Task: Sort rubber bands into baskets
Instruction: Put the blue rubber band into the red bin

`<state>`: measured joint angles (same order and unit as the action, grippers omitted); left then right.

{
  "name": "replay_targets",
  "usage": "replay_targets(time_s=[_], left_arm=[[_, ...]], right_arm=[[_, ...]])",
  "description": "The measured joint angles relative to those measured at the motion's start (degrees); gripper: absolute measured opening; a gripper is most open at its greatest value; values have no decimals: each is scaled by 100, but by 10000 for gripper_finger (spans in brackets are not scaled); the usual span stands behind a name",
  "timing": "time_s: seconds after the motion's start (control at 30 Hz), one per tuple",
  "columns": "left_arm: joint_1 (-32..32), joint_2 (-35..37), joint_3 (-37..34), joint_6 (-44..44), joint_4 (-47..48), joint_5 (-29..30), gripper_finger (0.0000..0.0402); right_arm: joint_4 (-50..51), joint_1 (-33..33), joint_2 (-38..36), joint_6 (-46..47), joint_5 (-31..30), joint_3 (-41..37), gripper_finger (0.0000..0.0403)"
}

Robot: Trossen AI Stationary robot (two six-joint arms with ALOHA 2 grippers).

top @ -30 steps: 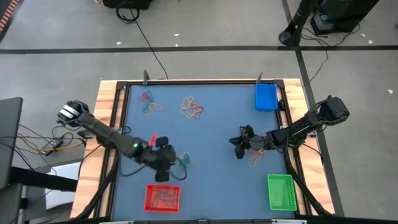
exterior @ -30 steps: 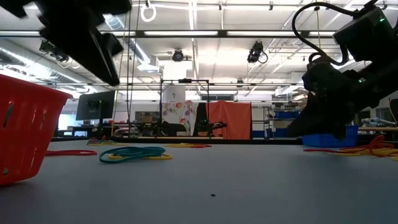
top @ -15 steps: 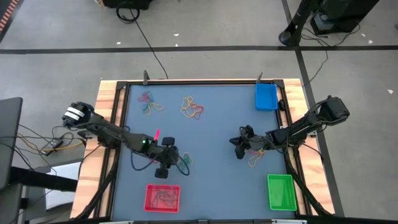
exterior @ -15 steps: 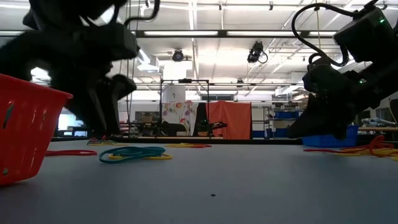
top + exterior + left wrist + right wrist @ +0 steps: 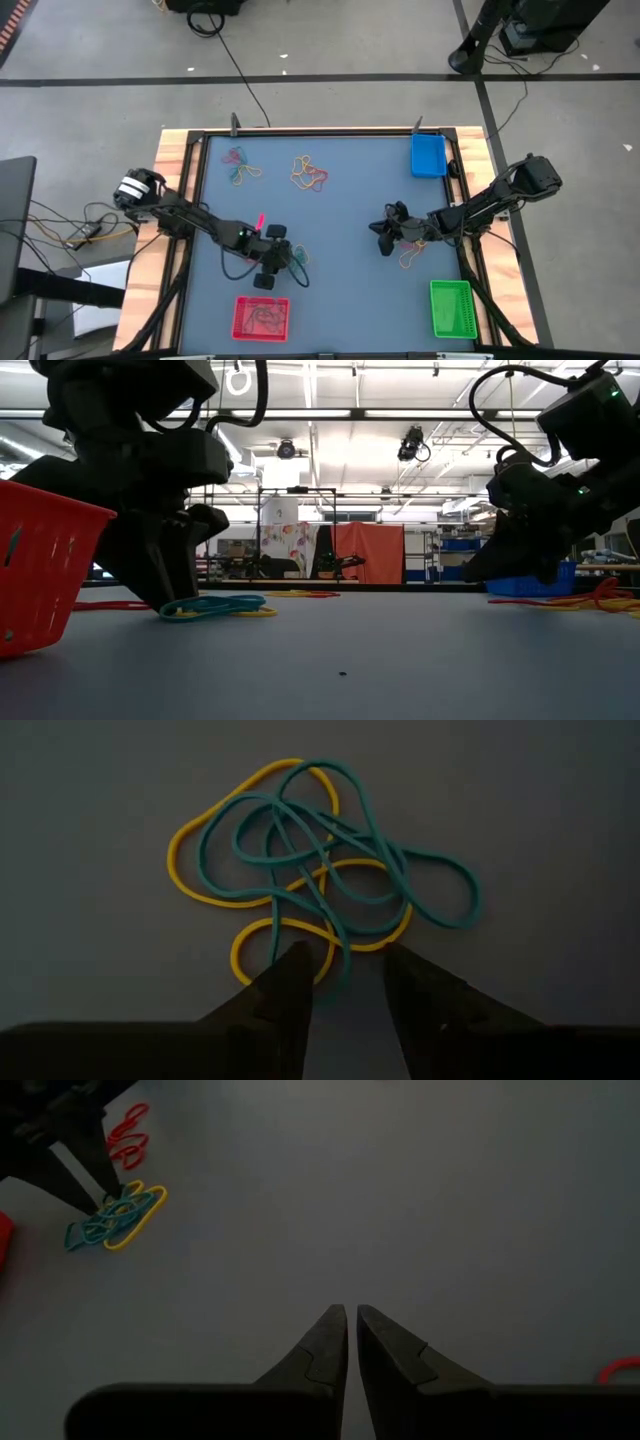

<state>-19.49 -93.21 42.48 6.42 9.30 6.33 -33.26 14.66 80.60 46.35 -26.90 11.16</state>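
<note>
Teal-and-yellow rubber bands (image 5: 320, 885) lie tangled lower-left of centre in my high view, just above the red basket (image 5: 261, 318). Left gripper (image 5: 345, 982) sits at their edge, fingers apart, nothing held. Right gripper (image 5: 351, 1335) waits right of centre, fingers nearly together, empty.

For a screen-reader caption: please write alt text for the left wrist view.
The left hand, its two dark fingers open, hovers at the edge of a tangle of thin teal and yellow rubber bands lying on the plain grey-blue tabletop.
</note>
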Motion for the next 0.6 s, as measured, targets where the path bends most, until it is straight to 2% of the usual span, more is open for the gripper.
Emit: replay_targets(time_s=[0.1, 0.37, 0.6], left_arm=[[0, 7, 16, 115, 27, 13, 111], [2, 2, 201, 180, 133, 238, 8], [2, 2, 531, 280, 613, 354, 16]], right_arm=[[0, 0, 0, 1, -4, -2, 41], [-4, 0, 0, 2, -1, -1, 41], [-3, 0, 0, -3, -1, 0, 41]])
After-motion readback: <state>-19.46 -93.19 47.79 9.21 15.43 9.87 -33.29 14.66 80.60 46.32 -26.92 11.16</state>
